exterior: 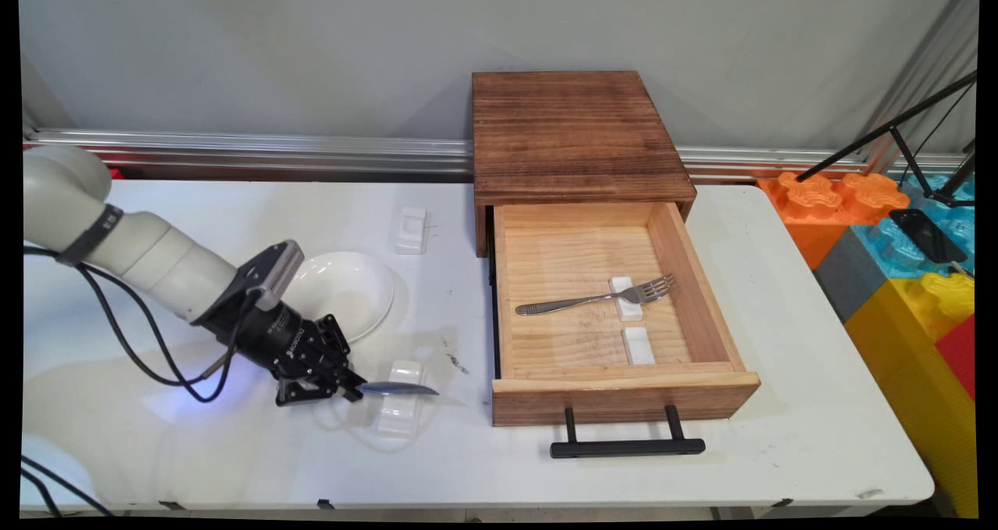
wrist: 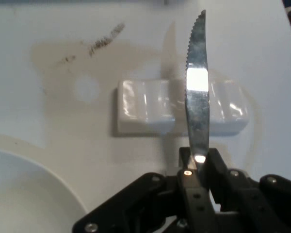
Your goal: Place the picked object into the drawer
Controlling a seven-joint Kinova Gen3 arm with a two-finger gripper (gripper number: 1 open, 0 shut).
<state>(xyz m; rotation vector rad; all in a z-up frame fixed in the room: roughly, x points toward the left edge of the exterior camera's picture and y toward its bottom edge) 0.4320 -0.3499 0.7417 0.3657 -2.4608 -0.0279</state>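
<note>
The knife [wrist: 197,92] sits clamped between the two fingers of the end effector [exterior: 352,390], its serrated blade sticking out to the right, level and just above a white rest [exterior: 401,400] on the tabletop [exterior: 234,452]. In the hand view the blade crosses over the middle of that rest (whether it touches the rest cannot be told). The end effector is low over the near left part of the tabletop, closed tight on the knife's handle end.

Just beyond the end effector lies a white bowl [exterior: 343,292], and farther back, near the wall, a second white rest [exterior: 411,229]. A few dark smudges [exterior: 456,363] mark the tabletop between the near rest and the drawer.

To the right stands a dark wooden box [exterior: 573,136] with its light wooden drawer [exterior: 624,393] pulled out toward the near side, a black handle [exterior: 628,446] on its front. Inside the drawer a fork [exterior: 596,298] lies with its neck across a small white rest [exterior: 626,296], tines pointing right; another small white rest [exterior: 638,344] lies just nearer, apart from the fork.

Past the right end of the tabletop stand big coloured blocks [exterior: 904,280].
</note>
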